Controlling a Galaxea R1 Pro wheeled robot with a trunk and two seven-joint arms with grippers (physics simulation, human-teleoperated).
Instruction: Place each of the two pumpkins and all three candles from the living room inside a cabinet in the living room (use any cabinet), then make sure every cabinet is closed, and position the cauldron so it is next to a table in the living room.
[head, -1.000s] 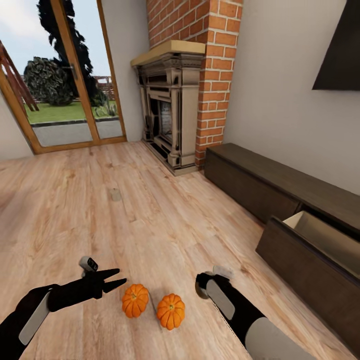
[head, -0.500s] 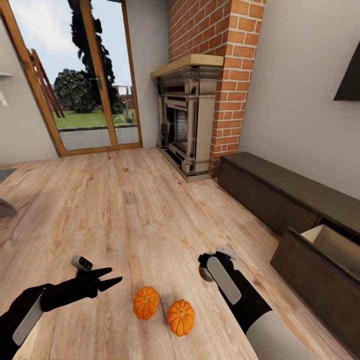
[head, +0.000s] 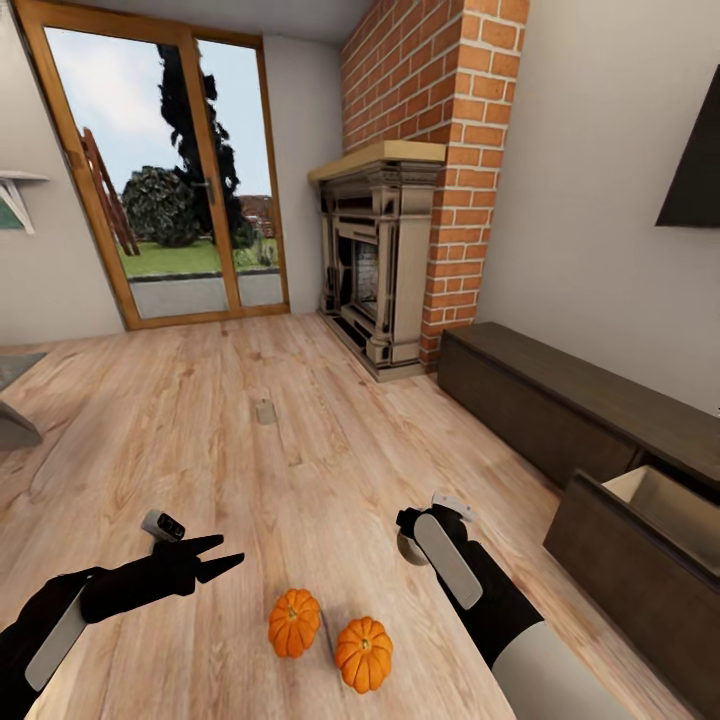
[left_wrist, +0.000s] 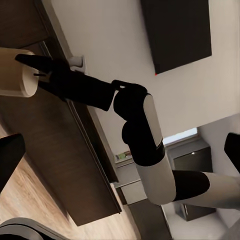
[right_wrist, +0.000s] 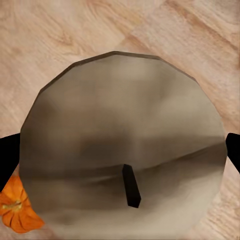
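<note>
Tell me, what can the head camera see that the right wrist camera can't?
Head view, not right wrist: the fireplace, the glass door, the dark cabinet with one drawer open, a second candle standing far off on the floor, the open left tool, and both pumpkins side by side.
Right wrist, not head: the held candle seen close up, with its flat top and dark wick.
Both: the wooden floor, the held candle in the right tool, and an orange pumpkin.

Two pumpkins (head: 294, 622) (head: 364, 654) and, seemingly, two candles (head: 265, 411) (right_wrist: 122, 150).
</note>
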